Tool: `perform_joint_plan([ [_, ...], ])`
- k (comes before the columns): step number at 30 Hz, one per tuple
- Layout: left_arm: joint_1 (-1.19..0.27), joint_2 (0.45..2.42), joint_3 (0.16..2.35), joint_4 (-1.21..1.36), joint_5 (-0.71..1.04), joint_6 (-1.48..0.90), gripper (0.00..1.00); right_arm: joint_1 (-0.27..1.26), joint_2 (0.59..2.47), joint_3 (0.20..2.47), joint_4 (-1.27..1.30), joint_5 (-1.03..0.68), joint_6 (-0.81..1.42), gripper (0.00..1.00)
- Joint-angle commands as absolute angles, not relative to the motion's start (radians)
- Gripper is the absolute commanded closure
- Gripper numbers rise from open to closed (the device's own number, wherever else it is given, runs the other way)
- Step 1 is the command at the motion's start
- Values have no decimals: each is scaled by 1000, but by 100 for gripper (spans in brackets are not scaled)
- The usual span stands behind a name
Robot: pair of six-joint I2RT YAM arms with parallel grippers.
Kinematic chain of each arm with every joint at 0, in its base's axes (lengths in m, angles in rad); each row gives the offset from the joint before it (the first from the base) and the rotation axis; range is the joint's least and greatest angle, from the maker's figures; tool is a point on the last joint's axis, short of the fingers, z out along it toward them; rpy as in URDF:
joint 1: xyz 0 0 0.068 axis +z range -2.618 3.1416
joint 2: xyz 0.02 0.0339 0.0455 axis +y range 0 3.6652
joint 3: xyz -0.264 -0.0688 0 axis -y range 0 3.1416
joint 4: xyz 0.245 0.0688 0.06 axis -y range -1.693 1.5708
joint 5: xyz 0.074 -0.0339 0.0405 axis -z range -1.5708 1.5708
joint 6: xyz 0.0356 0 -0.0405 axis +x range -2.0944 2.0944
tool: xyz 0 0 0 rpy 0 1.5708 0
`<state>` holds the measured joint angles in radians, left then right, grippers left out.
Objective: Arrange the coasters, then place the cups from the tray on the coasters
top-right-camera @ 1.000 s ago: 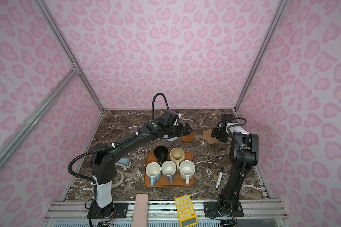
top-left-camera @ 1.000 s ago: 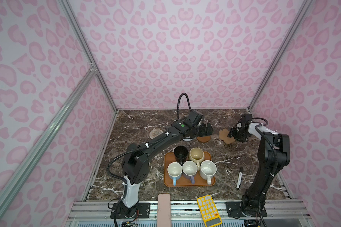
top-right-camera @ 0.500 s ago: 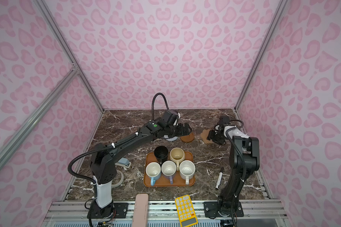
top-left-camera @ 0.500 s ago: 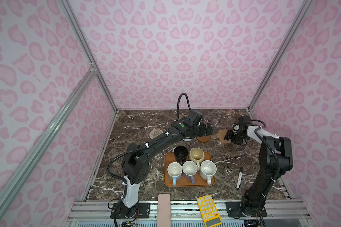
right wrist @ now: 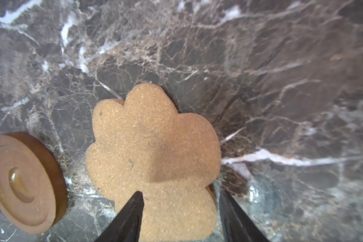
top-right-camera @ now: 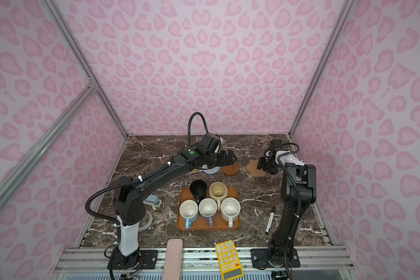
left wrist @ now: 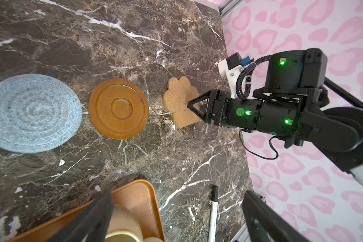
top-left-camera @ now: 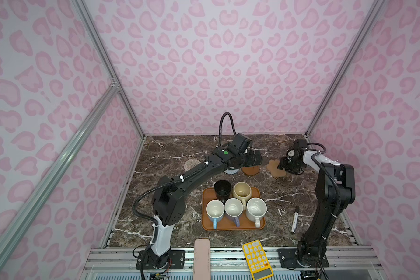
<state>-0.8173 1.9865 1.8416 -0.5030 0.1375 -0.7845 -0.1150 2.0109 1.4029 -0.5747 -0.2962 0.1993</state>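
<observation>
In a top view, the one tray (top-left-camera: 228, 226) holds all five cups (top-left-camera: 233, 208), upright. Behind it, four coasters (top-left-camera: 250, 170) show on the table.

Left wrist view: three coasters in a row. The left gripper (left wrist: 177, 194) is wide open and empty.

Right wrist view: the right gripper (right wrist: 180, 194) is partly open, with the edge of the paw coaster (right wrist: 153, 150) between its jaws. I cannot tell if it grips.

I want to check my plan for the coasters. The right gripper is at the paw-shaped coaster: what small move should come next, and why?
Probably close the right gripper on the paw-shaped coaster's edge and shift it slightly left, toward the brown disc. The coaster seems to lie flat, in line with the brown disc and the light blue mat, apart from both, and the cups wait on the tray.
</observation>
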Motion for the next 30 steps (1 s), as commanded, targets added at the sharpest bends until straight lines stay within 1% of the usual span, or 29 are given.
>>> perform_joint_plan([
  [1, -816, 1987, 1834, -510, 128, -776, 2, -111, 2029, 1410, -598, -304, 174, 40],
  [6, -817, 1986, 1824, -503, 130, -779, 2, -107, 2051, 1402, -597, -326, 169, 42],
  [10, -817, 1984, 1822, -505, 119, -780, 2, -94, 2058, 1413, -626, -294, 172, 43],
  [14, -816, 1976, 1819, -517, 92, -775, 2, -77, 2054, 1411, -629, -279, 174, 46],
  [27, -815, 1969, 1809, -516, 91, -783, 2, -33, 2063, 1408, -653, -279, 176, 52],
  [30, -816, 1968, 1809, -515, 91, -785, 2, -23, 2057, 1399, -654, -262, 181, 52],
])
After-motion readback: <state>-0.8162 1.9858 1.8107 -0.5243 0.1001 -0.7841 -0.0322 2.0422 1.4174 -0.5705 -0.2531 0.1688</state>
